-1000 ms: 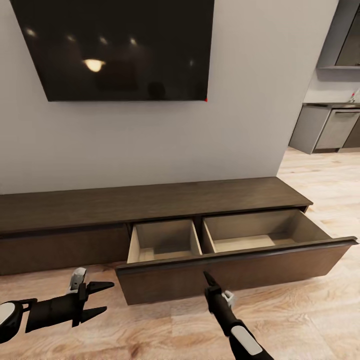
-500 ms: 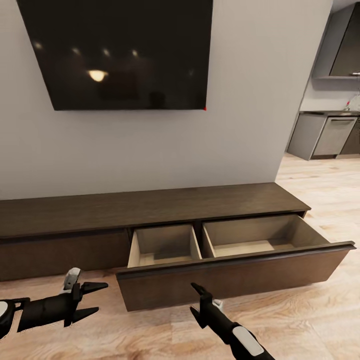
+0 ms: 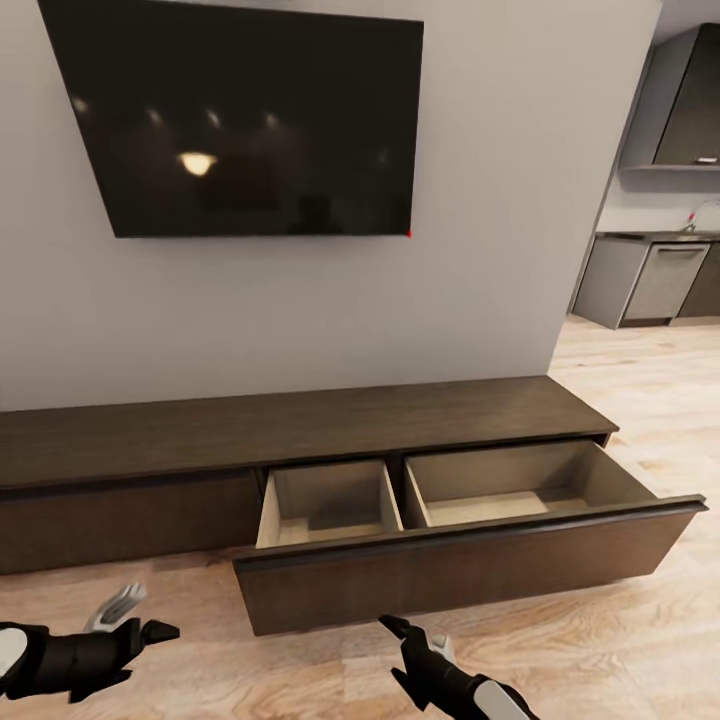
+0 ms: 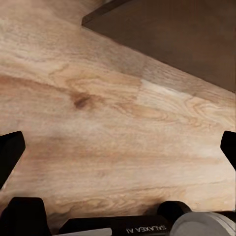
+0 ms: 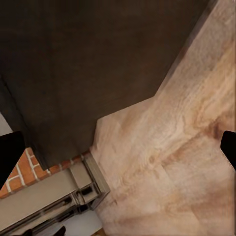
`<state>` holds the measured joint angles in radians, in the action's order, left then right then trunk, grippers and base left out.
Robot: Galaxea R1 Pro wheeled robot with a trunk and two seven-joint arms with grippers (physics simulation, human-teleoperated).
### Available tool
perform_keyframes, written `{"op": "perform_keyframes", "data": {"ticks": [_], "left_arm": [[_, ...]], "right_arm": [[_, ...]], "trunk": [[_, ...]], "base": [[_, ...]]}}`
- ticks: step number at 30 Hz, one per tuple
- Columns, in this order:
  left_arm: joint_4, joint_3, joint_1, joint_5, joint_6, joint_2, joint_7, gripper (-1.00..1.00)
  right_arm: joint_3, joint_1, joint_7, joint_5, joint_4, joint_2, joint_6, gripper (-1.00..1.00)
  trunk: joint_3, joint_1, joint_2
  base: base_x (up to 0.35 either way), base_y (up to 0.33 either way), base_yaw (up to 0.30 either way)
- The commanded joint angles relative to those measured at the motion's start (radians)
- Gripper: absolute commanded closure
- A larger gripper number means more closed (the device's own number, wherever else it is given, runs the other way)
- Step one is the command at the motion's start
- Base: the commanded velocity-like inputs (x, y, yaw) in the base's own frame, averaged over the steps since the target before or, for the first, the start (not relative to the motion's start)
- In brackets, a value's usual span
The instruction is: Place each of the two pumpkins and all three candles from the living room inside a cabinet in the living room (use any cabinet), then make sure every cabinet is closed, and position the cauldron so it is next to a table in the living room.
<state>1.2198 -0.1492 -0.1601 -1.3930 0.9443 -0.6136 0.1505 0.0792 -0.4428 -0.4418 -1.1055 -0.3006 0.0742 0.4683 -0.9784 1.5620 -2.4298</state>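
The long dark-brown cabinet (image 3: 300, 425) stands against the grey wall. Its wide right drawer (image 3: 470, 565) is pulled out, and both beige compartments inside are bare. My left gripper (image 3: 138, 655) hovers open over the wooden floor, left of the drawer's front. Through the left wrist camera its fingertips (image 4: 11, 152) stand wide apart above bare planks. My right gripper (image 3: 395, 650) is open too, low in front of the drawer's dark front panel (image 5: 98, 59). The pumpkins, candles, cauldron and table are out of view.
A large black TV (image 3: 240, 120) hangs on the wall above the cabinet. The cabinet's left drawer front (image 3: 120, 520) is shut. Grey kitchen units (image 3: 660, 280) stand far right, past the wall's end. Wooden floor (image 3: 640, 400) stretches right of the cabinet.
The camera has pulled back and tilted up, so the cabinet sits lower and more wall shows. Both grippers have sunk toward the picture's lower edge. The drawer stays pulled out.
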Motion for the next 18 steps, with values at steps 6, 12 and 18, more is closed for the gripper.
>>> {"op": "perform_keyframes", "data": {"ticks": [6,12,18], "left_arm": [[-0.049,-0.005,-0.001,0.118,-0.073,0.065,0.009,-1.0],[-0.183,-0.013,-0.001,0.251,-0.184,0.149,0.0,-1.0],[-0.213,-0.014,-0.001,0.342,-0.227,0.19,-0.014,-1.0]], "right_arm": [[0.006,-0.001,0.006,-0.002,0.036,-0.001,-0.001,-1.0],[0.005,-0.001,-0.002,-0.001,0.056,0.0,-0.005,-1.0],[0.005,-0.001,-0.004,-0.001,0.061,-0.002,-0.005,-1.0]], "trunk": [[0.018,-0.023,0.042],[0.037,-0.046,0.084],[0.056,-0.069,0.126]], "base": [[0.0,0.0,0.0],[0.0,0.0,0.0],[0.0,0.0,0.0]]}}
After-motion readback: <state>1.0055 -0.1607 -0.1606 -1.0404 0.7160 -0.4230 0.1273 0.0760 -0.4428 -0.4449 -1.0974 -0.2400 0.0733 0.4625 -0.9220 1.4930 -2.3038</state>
